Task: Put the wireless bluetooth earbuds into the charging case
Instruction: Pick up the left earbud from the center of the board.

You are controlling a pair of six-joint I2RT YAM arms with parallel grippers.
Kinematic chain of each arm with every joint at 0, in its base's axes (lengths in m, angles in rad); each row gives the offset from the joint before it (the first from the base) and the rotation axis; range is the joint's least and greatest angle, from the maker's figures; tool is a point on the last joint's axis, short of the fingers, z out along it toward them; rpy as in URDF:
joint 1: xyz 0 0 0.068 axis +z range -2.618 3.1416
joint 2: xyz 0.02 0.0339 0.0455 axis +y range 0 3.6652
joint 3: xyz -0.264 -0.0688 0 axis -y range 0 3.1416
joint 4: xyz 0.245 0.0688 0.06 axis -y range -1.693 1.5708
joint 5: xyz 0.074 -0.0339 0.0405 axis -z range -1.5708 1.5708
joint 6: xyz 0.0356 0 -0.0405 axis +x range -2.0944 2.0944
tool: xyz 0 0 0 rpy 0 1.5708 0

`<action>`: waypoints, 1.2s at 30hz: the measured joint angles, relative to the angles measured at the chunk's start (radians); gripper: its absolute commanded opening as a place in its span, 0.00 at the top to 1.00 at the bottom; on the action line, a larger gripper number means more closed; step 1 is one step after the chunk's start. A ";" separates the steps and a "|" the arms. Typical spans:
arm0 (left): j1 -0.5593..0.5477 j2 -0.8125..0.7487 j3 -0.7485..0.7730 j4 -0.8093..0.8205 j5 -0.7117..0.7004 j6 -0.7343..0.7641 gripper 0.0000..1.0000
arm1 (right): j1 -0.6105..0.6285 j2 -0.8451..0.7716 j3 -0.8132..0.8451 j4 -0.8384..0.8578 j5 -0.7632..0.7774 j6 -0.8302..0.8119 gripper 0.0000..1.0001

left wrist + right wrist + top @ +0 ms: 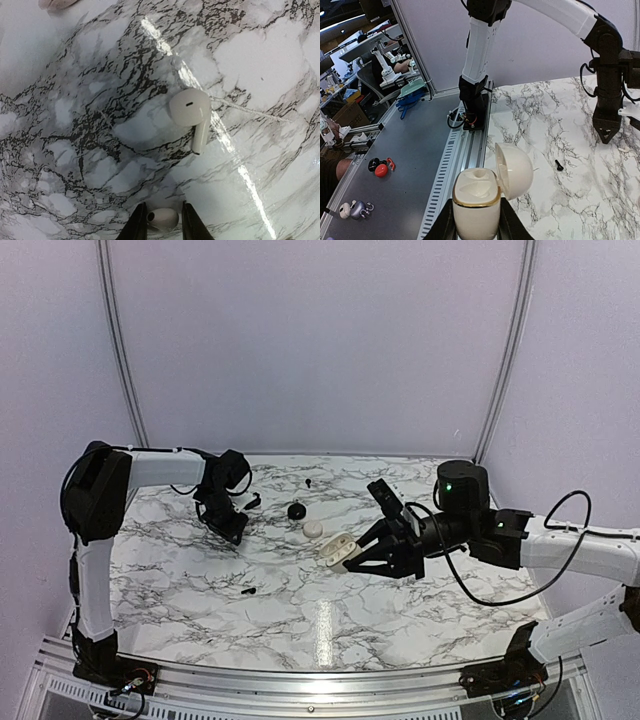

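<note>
Two earbuds here are white with short stems, and two are black. One white earbud [189, 107] lies loose on the marble. A second earbud [164, 219] rests on the table between the fingers of my left gripper [163, 206]. The jaws stand narrowly either side of it, the left finger touching and a sliver of gap on the right. In the top view the left gripper [228, 525] points down at the table's back left. My right gripper [476, 220] is shut on the cream charging case [476, 200], held above the table [338, 550] with its lid [516, 170] swung open and the sockets showing.
A black round puck [296, 511] and a white round piece [313, 529] sit between the two grippers. Tiny black earbuds lie at the front left [248, 591] and at the back [309, 482]. An aluminium rail [300, 680] runs along the near edge.
</note>
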State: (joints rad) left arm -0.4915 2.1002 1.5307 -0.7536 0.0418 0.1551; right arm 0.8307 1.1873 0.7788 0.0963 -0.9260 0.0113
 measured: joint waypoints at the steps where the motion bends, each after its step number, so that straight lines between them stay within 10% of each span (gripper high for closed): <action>1: 0.000 -0.001 -0.003 0.000 0.002 -0.005 0.78 | 0.000 0.000 0.000 0.000 0.000 0.000 1.00; 29: -0.181 -0.160 -0.245 0.061 0.195 -0.150 0.89 | 0.000 0.011 0.000 0.000 -0.009 0.018 1.00; 36: -0.191 -0.175 -0.274 0.107 0.205 -0.205 0.69 | 0.000 0.011 0.000 0.000 -0.010 0.021 1.00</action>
State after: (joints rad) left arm -0.6827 1.9255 1.2572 -0.6464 0.2470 -0.0498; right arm 0.8307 1.1980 0.7788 0.0967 -0.9356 0.0319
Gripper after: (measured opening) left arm 0.206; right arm 0.244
